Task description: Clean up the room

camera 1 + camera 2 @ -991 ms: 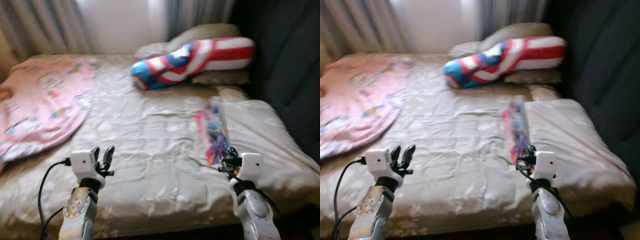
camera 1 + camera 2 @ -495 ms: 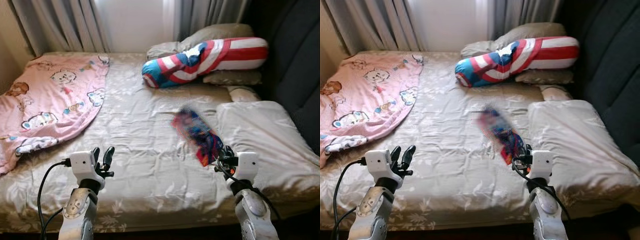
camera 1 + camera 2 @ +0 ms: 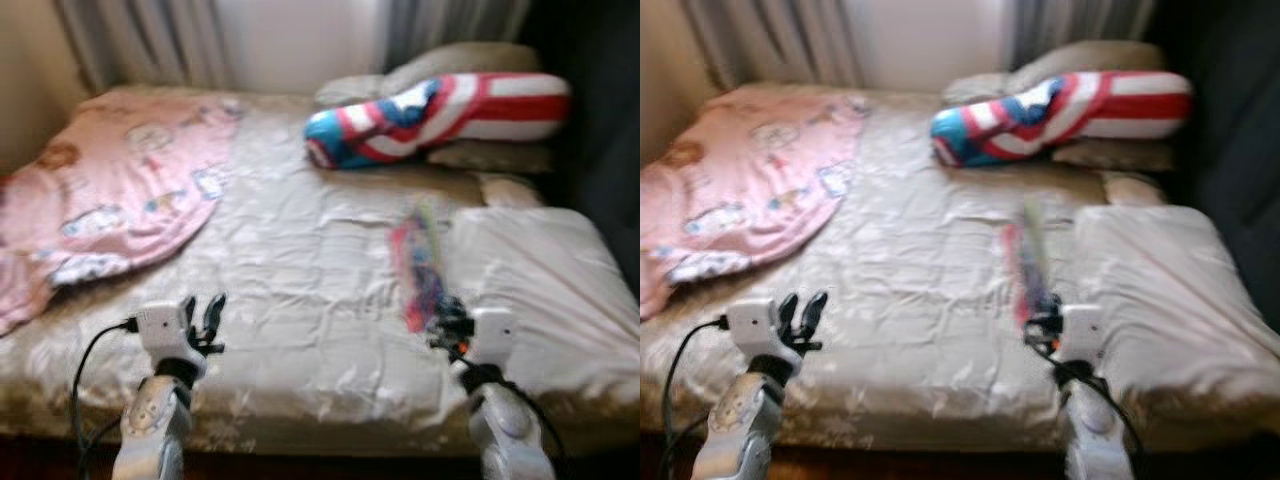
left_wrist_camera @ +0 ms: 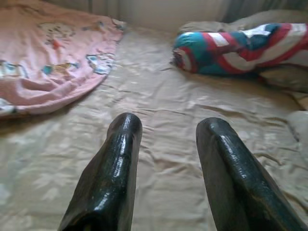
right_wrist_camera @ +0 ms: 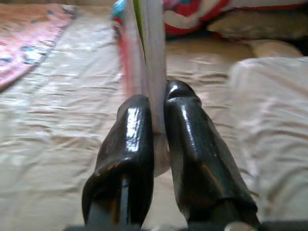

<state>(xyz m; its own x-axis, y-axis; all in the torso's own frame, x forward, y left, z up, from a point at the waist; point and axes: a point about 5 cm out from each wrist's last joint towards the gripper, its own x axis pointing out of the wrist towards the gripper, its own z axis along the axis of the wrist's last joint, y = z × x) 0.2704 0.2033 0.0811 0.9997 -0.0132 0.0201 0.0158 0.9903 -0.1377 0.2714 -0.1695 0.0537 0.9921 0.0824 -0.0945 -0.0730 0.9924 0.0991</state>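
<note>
right wrist view: right gripper (image 5: 157, 113) pinches a flat, blurry colourful packet (image 3: 418, 265), maybe a book, pointing away; left gripper (image 4: 168, 130) open.

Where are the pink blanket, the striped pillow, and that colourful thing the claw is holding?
pink blanket (image 3: 120, 190), left eye view, middle of the cloth.
striped pillow (image 3: 440, 115), left eye view, its red-and-white middle.
colourful thing (image 3: 420, 265), left eye view, its blurred middle above the right claw (image 3: 445, 322).

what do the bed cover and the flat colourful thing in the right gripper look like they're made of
Bed cover: looks like satin-type fabric, beige with a soft sheen, creased all over with bright highlights on the wrinkles. Flat colourful thing, pinched in the right gripper: thin and printed, possibly paper, card or plastic packaging. It is blurred, so the material stays uncertain.
</note>
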